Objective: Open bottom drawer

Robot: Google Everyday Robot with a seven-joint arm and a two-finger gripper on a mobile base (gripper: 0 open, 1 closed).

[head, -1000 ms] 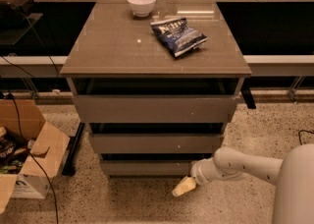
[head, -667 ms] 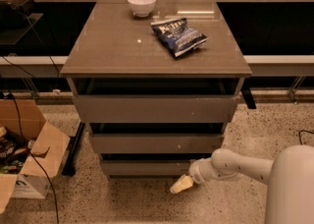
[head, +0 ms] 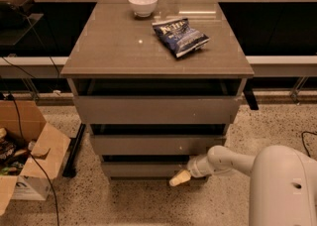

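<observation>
Since the tool (head: 179,178) edged left, it seemingly touches bottom drawer (head: 143,169)

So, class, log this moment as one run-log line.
task: open bottom drawer | gripper: low, at drawer front, right of centre, contact unclear | cabinet top: bowl, chip bag

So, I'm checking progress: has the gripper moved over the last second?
Yes. The gripper has shifted slightly left and downward, closer to the bottom drawer front, near its right end.
</observation>
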